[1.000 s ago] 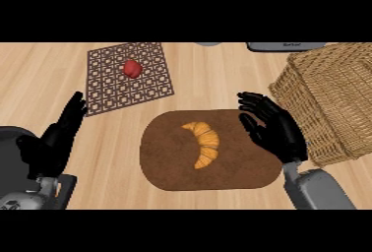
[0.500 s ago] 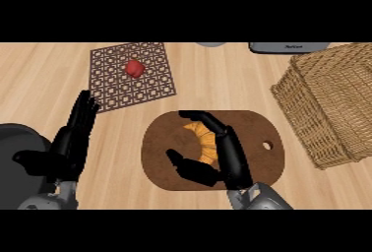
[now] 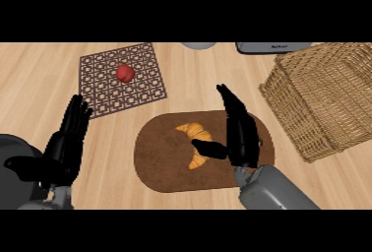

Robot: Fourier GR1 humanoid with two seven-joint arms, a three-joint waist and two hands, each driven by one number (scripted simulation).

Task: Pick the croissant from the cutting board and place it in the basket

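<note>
The wooden counter carries everything here, and the task looks barely begun: nothing has been lifted and nothing shows inside the wicker basket, which sits at the counter's right side, just off the board's right edge. The dark brown cutting board lies in the middle of the counter toward its near edge, and the croissant still lies flat on it, slightly left of the board's middle. A brown lattice mat occupies the far left part of the counter with a small red item on it. The right hand stands over the board beside the croissant's right side, fingers straight and extended toward the far edge, thumb reaching across the pastry's lower half; it is wide, not closed on anything, though whether the thumb touches the croissant cannot be told. The left hand rests open near the counter's left near corner, fingers straight. Still left, by my judgement: closing on the croissant, lifting it, carrying it right and releasing it in the basket.
</note>
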